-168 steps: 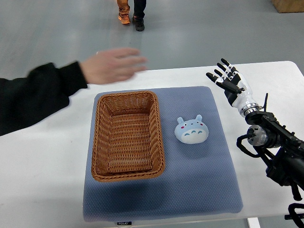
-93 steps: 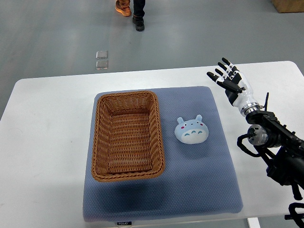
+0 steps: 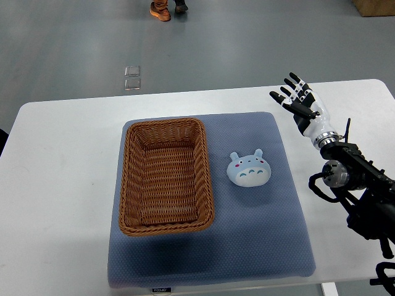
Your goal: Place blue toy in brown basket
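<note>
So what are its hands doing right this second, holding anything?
Right hand: open, fingers spread, holding nothing, raised over the table's far right.
Left hand: not in the picture, so it cannot be told.

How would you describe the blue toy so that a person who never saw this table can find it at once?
On the white table lies a grey-blue mat, with a brown basket on its left half. Just right of the basket, apart from it, the blue toy lies on the mat. It is small, rounded and pale blue, with two little ears and a white face.

Even, bright light; seemingly sharp focus
</note>
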